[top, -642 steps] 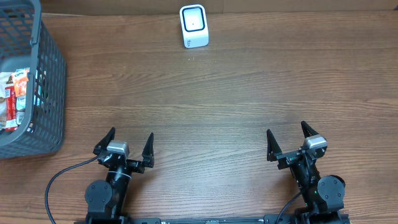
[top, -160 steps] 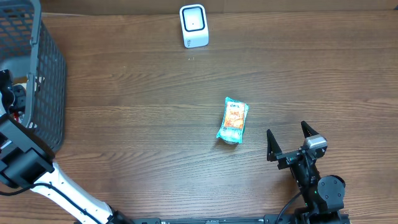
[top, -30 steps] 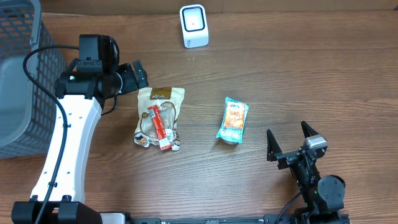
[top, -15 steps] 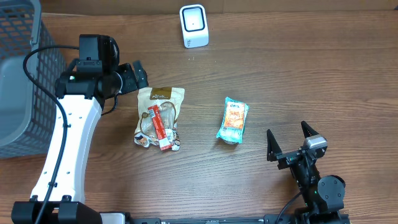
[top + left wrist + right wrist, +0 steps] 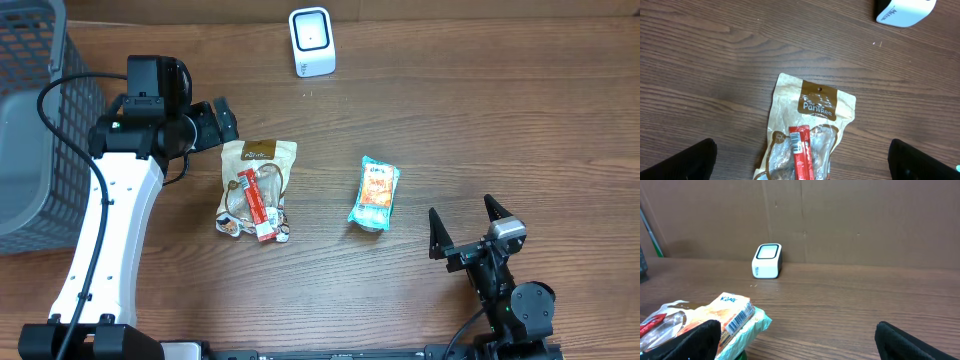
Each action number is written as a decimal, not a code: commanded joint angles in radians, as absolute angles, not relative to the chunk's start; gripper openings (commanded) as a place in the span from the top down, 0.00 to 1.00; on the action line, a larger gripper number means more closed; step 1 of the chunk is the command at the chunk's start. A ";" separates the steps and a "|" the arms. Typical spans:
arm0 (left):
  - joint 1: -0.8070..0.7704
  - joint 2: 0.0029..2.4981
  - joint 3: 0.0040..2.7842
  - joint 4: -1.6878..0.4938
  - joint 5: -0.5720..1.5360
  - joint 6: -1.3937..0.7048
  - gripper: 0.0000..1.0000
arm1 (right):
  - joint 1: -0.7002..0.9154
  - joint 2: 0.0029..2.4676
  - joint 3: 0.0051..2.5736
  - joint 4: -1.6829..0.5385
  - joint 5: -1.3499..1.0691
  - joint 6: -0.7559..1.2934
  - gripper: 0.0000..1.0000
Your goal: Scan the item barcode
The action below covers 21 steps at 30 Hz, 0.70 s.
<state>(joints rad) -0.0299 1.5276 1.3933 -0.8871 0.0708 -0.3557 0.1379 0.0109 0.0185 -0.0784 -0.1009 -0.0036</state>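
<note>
A tan snack bag (image 5: 257, 160) lies flat left of the table's middle, with a red stick pack (image 5: 254, 203) across it, barcode end up (image 5: 798, 140). To its right lies a teal and orange packet (image 5: 375, 193), whose barcode faces the right wrist view (image 5: 738, 315). The white scanner (image 5: 311, 41) stands at the far edge. My left gripper (image 5: 215, 124) hovers open just left of the tan bag's top, holding nothing. At the front right my right gripper (image 5: 465, 226) rests open and holds nothing, with the teal packet ahead of its left finger.
A grey mesh basket (image 5: 75, 120) stands at the left edge beside the left arm. The scanner also shows at the top right of the left wrist view (image 5: 905, 11) and before a cardboard wall in the right wrist view (image 5: 767, 260).
Nothing has moved in the last second. Since the older frames the left arm came out of the basket, and the teal packet, tan bag and red stick now lie on the table.
</note>
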 commanded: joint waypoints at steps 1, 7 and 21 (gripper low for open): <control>-0.027 1.521 1.401 -0.886 0.068 -0.329 0.00 | 0.134 0.003 0.008 -0.074 -0.106 -0.005 0.00; -0.027 1.521 1.401 -0.886 0.068 -0.329 0.00 | 0.134 0.003 0.008 -0.074 -0.106 -0.005 0.00; -0.027 1.521 1.401 -0.886 0.068 -0.329 0.00 | 0.134 0.003 0.008 0.056 -0.161 0.000 0.00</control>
